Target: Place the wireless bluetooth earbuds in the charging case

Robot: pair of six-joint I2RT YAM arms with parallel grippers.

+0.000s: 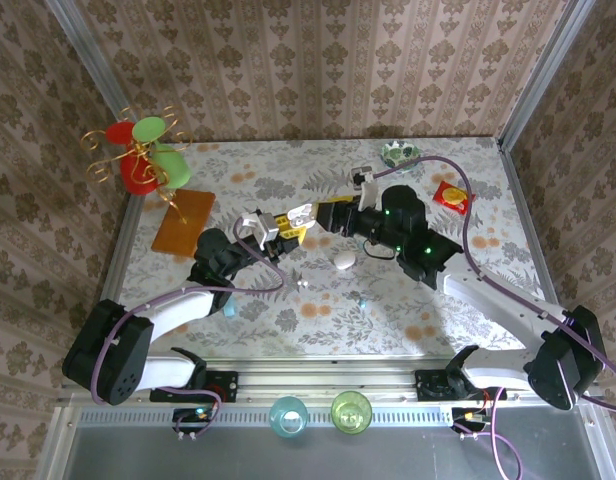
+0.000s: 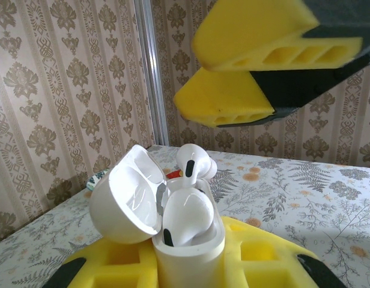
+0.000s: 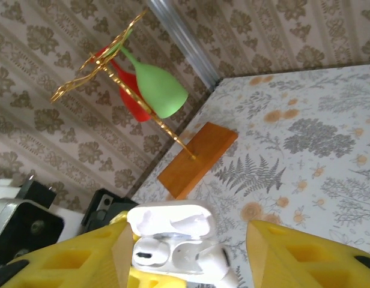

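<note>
Charging case [image 2: 191,255]: one unit, glossy white, rounded, standing upright in the air over the middle of the surface [image 1: 318,320]. Its hinged lid [image 2: 126,203] is hanging open to the left in the left wrist view. Two earbuds [image 2: 186,217] are sitting in the case, both white with small dark oval spots. One is lying low in its well. The other is standing higher at the back, its head above the rim. Left tool [image 1: 256,228] is clenching the case body between its yellow pads [image 2: 260,258]. Right tool [image 3: 185,258] is hovering at the case with its jaws released, one yellow finger [image 3: 71,261] on each side and a gap showing to the case. On the surface below, one white oval pebble [image 1: 344,259] is lying just beside the tools. Further out, one gold wire stand [image 1: 138,155] is carrying red and green glasses on an orange wooden base [image 1: 183,222]. One red packet [image 1: 449,195] is lying to the right. Two cups are sitting at the near edge, one teal [image 1: 287,414] and one green [image 1: 351,410].
</note>
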